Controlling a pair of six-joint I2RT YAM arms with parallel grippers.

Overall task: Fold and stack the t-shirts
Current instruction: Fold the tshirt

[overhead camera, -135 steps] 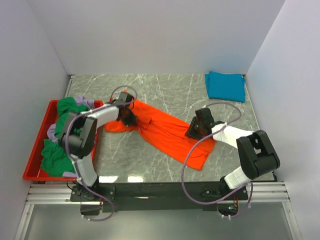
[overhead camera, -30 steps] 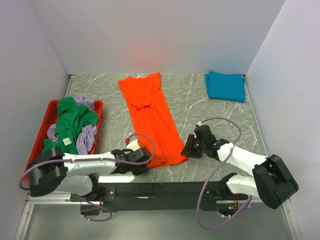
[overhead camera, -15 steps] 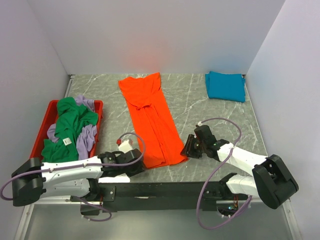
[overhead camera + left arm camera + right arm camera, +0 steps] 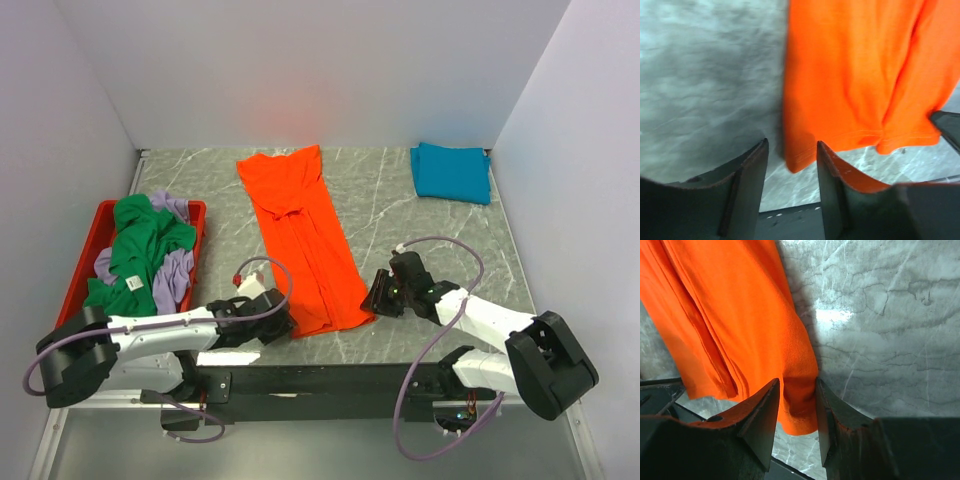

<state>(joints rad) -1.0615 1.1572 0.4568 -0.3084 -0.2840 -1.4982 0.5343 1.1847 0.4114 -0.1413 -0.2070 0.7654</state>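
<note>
Tee (image 4: pixel 300 230) flat on bench (image 4: pixel 420 230), pre-fold: L hand (image 4: pixel 791 150) apart at near hem, R hand (image 4: pixel 796 385) astride hem corner, grip unclear; nxt both pinch hem, fold twd far edge.

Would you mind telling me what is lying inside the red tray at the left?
A crumpled green t-shirt with a white tag lies over lavender cloth. The floor of the red tray is covered, so how many shirts lie beneath cannot be told.
</note>
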